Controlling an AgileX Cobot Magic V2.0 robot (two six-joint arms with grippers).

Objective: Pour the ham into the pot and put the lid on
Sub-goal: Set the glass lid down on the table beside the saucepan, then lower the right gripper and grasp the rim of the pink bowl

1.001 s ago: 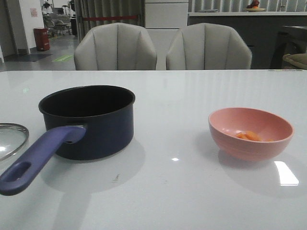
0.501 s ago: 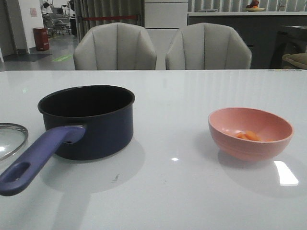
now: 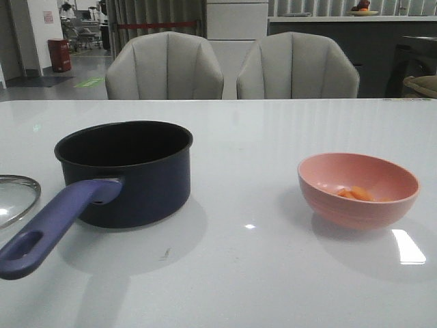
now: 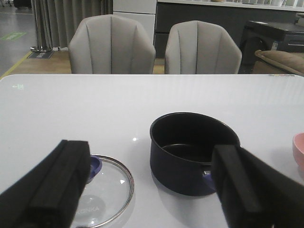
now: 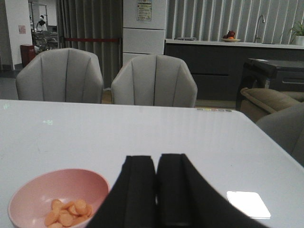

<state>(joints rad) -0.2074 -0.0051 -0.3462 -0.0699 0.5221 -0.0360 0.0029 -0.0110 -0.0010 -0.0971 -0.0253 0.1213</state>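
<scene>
1. Ham: one small pile of orange-pink slices in the bottom of the pink bowl. The right wrist view shows roughly ten pieces; an exact count is not possible because they overlap.
2. Table: one, white and glossy, carrying everything else.
3. Chairs: two grey ones behind the far table edge, left chair and right chair.
4. Pot: one, dark navy, upright on the left half of the table. Its interior is black and bare. One purple-blue handle with a hole points toward the near-left.
5. Pink bowl: one, upright on the right half, well apart from the pot.
6. Lid: one, glass with a steel rim, flat on the table just beside the pot, cut off at the left edge in the front view.
7. Left gripper: fingers spread wide, holding nothing, above the lid and pot.
8. Right gripper: fingers pressed together, nothing between them, near the pink bowl.
</scene>
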